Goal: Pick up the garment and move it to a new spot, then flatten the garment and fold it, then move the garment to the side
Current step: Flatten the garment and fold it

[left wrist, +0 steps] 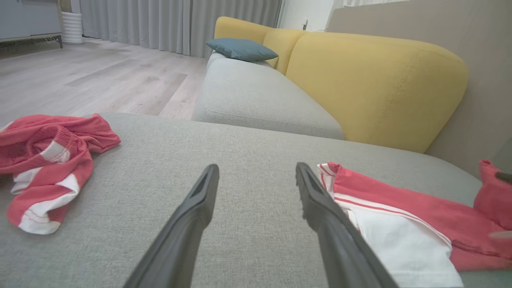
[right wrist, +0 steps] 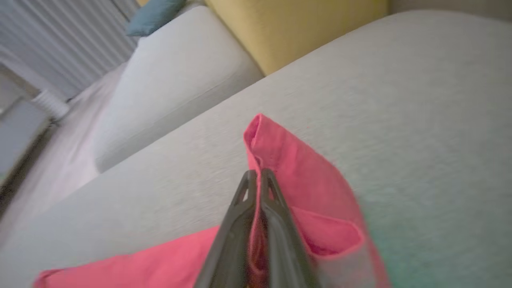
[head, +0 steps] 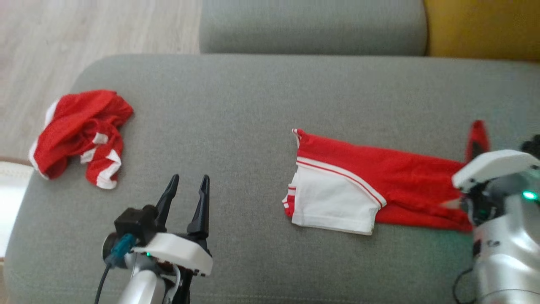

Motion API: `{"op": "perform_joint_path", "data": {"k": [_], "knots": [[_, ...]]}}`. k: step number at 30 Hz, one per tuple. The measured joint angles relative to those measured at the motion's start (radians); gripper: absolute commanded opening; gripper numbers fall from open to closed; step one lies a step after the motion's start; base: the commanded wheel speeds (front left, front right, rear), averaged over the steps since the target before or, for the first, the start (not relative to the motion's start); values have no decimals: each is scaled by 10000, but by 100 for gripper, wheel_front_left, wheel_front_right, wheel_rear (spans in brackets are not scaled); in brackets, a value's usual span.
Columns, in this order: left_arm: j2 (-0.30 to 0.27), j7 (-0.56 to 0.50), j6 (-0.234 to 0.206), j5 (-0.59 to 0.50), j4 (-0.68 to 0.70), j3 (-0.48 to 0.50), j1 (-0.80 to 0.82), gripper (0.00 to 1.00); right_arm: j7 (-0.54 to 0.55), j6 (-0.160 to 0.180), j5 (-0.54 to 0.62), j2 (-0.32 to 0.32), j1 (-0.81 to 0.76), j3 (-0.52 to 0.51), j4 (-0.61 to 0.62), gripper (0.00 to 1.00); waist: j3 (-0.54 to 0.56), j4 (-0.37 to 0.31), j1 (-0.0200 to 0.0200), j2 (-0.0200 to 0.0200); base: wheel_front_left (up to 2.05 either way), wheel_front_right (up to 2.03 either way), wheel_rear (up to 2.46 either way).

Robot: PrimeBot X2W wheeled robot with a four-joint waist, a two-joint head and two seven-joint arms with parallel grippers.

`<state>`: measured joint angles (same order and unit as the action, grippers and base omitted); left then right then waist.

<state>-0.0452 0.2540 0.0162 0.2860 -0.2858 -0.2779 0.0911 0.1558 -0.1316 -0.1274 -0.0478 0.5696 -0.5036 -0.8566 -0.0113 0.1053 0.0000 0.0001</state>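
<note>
I'm looking down on a nubbly grey woven sofa seat [head: 236, 105], where the garment [head: 350, 185] is lying long and flat on the right half: smooth red knit, with a white panel edged in thin red stripes at its left end. My right gripper [right wrist: 258, 173] is pinching the red far end, which is standing in a soft peak (blurred there). My left gripper [left wrist: 257, 165] is hovering with fingers spread wide, holding nothing, between the garment and a crumpled red-and-white heap [head: 80, 135].

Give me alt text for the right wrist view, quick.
The right tool is shut on a raised fold of the red fabric garment lying on the grey fabric sofa cushion. A yellow backrest and teal pillow sit blurred beyond.
</note>
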Motion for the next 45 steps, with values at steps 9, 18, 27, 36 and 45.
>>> {"op": "perform_joint_path", "data": {"k": [9, 18, 27, 36, 45], "knots": [[-15, 0, -203, 196, 259, 10, -304, 100, -245, 2, -6320, -29, 174, 4995, -688, 0, 595, 243, 0, 0, 0, 0, 0], [-23, 0, -205, 351, 255, -222, -303, 100, -2274, 2, -10332, -38, 140, 9559, -986, 0, 507, 878, 0, 0, 0, 0, 0], [-23, 0, -207, 422, 222, -420, -286, 100, -3536, 2, -12719, -52, 283, 12053, -2019, 0, 161, 1568, 0, 0, 0, 0, 0], [-23, 0, -192, 422, 113, -382, -266, 100, -3994, 2, -14661, -86, 913, 14168, -1718, 100, -160, 1917, 0, 0, 0, 0, 0], [-25, 0, -157, 307, 42, -194, -269, 100, -4040, 2, -14987, -73, 1249, 14916, -936, 100, 52, 1359, 0, 0, 0, 0, 0]]}}
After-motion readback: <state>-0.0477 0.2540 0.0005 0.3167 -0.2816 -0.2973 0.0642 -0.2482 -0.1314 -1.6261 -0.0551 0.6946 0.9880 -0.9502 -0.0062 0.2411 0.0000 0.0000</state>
